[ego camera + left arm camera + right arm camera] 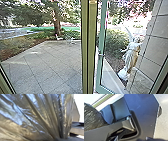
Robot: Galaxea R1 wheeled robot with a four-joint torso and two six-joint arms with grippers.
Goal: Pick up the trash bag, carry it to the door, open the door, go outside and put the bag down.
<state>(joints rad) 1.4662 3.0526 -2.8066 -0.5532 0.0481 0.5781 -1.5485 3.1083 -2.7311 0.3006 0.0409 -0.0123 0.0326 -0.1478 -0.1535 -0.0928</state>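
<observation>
Head view shows us a green-framed glass door (100, 75) beside an olive post (88, 47), and a winged statue (130, 53) by paving (47, 67). Our left gripper (65, 139) is clamped on the trash bag (41, 116), its folds gathered there; how our right gripper (154, 139) stands, we cannot tell.

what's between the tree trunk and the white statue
In the head view, an upright post, the green edge of the door and a bush lie between the trunk and the statue.
</observation>
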